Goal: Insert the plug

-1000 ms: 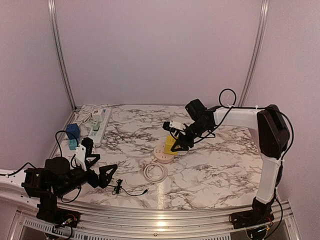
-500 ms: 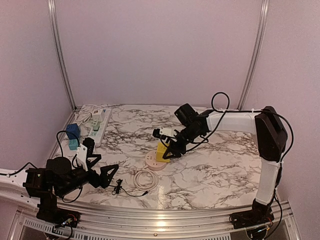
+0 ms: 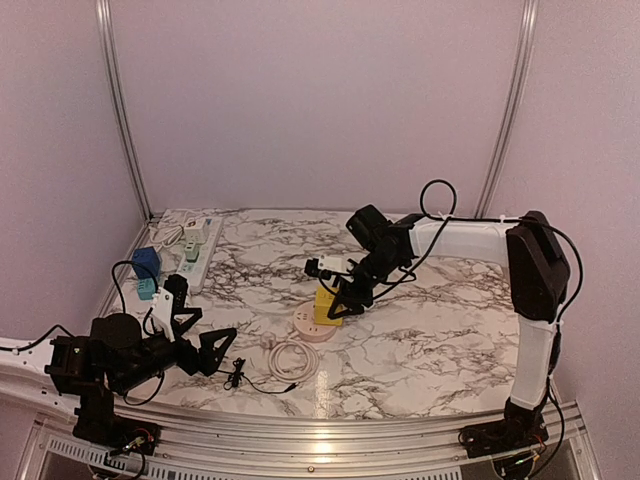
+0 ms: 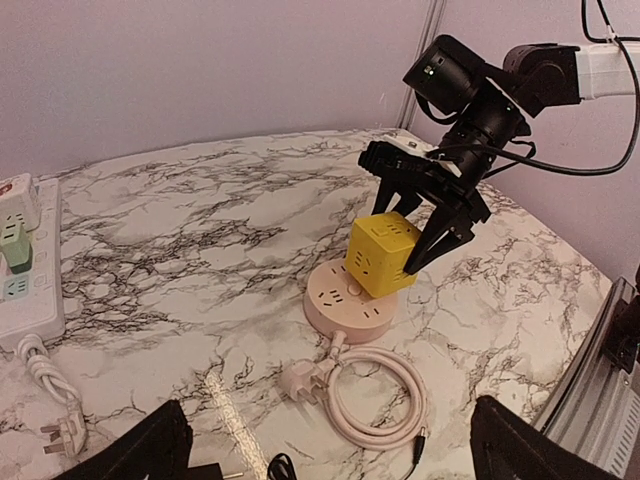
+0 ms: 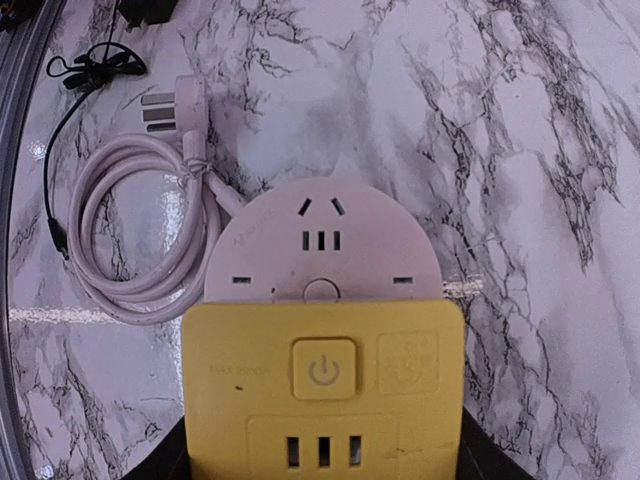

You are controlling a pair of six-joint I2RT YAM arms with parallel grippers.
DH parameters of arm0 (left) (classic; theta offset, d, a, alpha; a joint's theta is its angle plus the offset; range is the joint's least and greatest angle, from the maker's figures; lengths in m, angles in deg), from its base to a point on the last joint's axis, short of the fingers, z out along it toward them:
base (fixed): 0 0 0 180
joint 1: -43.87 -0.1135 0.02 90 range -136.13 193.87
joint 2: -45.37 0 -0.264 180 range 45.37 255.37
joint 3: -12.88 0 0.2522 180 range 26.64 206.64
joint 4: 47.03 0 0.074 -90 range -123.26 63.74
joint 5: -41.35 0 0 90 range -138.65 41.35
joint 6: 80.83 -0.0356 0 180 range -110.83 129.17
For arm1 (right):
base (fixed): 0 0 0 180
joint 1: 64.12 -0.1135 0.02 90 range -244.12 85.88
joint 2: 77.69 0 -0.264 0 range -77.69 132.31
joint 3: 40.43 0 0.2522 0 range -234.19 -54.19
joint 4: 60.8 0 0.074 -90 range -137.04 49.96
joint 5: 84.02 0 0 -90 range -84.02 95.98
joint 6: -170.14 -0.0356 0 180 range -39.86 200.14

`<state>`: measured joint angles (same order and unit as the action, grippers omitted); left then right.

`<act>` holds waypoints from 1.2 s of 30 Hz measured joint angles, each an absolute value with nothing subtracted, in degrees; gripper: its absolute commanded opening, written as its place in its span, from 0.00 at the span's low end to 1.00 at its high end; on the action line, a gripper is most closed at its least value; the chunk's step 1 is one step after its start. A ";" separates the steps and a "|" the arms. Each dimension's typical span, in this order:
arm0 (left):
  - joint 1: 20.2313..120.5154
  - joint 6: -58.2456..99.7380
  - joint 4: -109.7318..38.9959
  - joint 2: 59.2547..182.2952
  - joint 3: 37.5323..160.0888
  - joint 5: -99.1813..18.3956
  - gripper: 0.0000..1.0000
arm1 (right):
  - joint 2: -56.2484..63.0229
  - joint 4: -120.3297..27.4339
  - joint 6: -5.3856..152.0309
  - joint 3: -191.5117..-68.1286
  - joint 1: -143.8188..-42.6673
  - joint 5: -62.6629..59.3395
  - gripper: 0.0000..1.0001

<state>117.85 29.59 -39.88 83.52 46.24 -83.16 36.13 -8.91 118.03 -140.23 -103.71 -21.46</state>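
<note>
Between the fingers of our right gripper [image 4: 396, 240] we have the yellow cube plug [image 4: 383, 252] clamped, tilted over the pink round socket [image 4: 335, 300] just below. Our left gripper [image 3: 200, 320] sits well apart from it, fingers spread wide

One yellow plastic cube socket [image 3: 326, 300] is being counted at the centre, with one round pink socket base [image 3: 308, 327] right by it. One coiled pink cable [image 3: 290, 358] with one three-pin plug [image 4: 300, 380] is being counted just near of them. At the far left, one long white power strip [image 3: 203, 248] and one blue block [image 3: 146, 262] are being counted. One thin black cord [image 3: 250, 380] is being counted at the near left. Two black grippers are being counted: the left gripper [image 3: 200, 320] and the right gripper [image 3: 337, 312].
</note>
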 measured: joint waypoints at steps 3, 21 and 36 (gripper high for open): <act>117.85 29.57 -39.88 83.52 46.24 -83.16 0.99 | 36.13 -8.96 118.03 -140.18 -103.71 -21.31 0.00; 117.85 29.22 -40.51 85.42 46.24 -83.20 0.99 | 34.25 -16.59 116.21 -133.69 -104.26 -19.89 0.00; 117.70 29.11 -40.47 84.35 46.30 -83.24 0.99 | 34.84 -16.59 115.16 -133.87 -105.20 -17.92 0.00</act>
<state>117.70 29.11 -40.47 84.35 46.30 -83.24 34.84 -16.59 115.16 -133.87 -105.20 -17.92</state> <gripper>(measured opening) 0.990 0.562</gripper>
